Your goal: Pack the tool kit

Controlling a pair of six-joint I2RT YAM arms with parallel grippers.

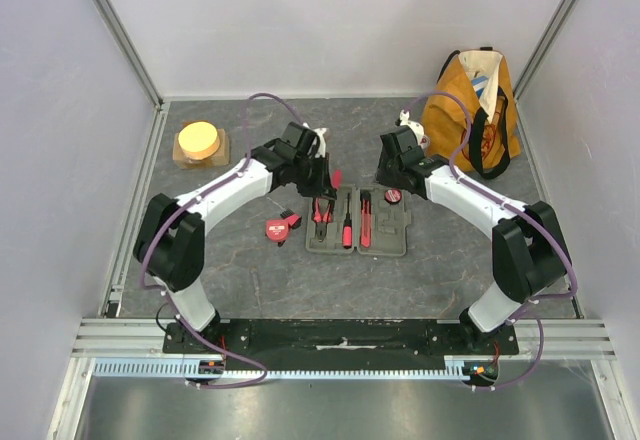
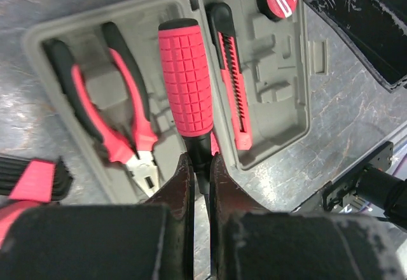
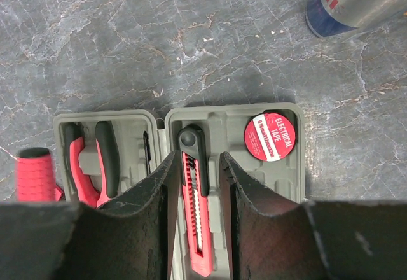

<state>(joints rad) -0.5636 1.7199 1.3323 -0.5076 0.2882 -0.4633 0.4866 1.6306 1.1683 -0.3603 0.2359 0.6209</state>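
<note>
The case (image 1: 396, 238) lies wide open and flat at the middle of the table (image 1: 240, 280), so by my reckoning we're partway through the packing. The pliers (image 2: 105, 111) are bedded in the left half, the cutter (image 2: 232, 89) is down in its slot in the right half, and the tape (image 3: 269, 137) sits in the round pocket at that half's far corner. From above there looks to be another red-handled tool (image 1: 347, 228) down the middle, though I can't make out which. Left to do, I'd judge: seat the screwdriver (image 2: 186, 79), fetch the two red items (image 1: 282, 227) lying just left of the case, and fold the case shut. Now the grippers. The left gripper (image 2: 200, 165) is clenched on the screwdriver's black neck, handle pointing away from it, carried above the case near the hinge line between pliers and cutter, not in any slot. The right gripper (image 3: 197, 159) hangs over the right half, jaws parted, gripping nothing. The cutter shows straight below the gap, with the tape just off to its right.
</note>
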